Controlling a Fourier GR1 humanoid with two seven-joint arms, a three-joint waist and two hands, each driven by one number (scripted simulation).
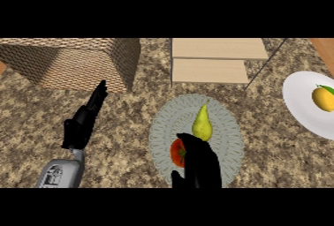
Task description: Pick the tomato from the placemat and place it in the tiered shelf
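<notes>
A red tomato [176, 152] lies on the round grey placemat [225, 132], just in front of a yellow-green pear [202, 123]. My right hand [199, 161] comes up from the lower edge over the mat, covering the tomato's right side; whether its fingers curl round the tomato cannot be told. The wooden tiered shelf [215, 59] stands behind the mat at the top centre. At the left my left hand [85, 121] rests open, fingers straight and pointing away, holding nothing.
A woven wicker basket [78, 62] stands at the back left. A white plate [306, 110] with a mango [324, 99] sits at the right edge. The counter top is speckled brown stone.
</notes>
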